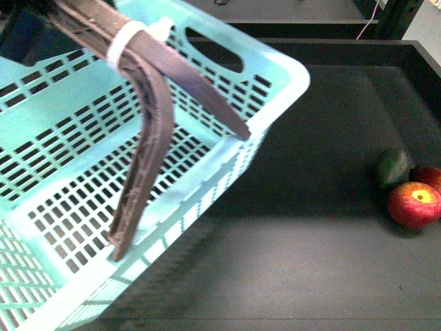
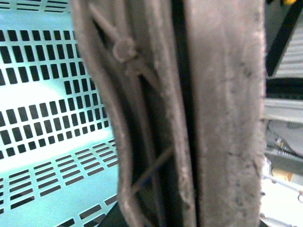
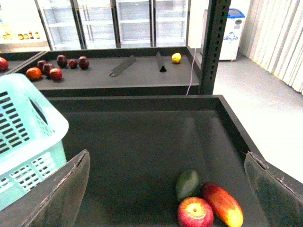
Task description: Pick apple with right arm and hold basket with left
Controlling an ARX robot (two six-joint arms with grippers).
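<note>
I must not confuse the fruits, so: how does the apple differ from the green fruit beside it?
The apple is red with a yellow blush; the green fruit is dull dark green. The apple is round; the green fruit is oval. The apple lies nearer the robot, the green fruit just behind it. Both rest on the dark tray, outside the basket.

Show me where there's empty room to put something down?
The dark tray floor is bare between the basket and the apple; the basket's inside looks empty too. Crowded: apple, green fruit and red fruit huddle together.
</note>
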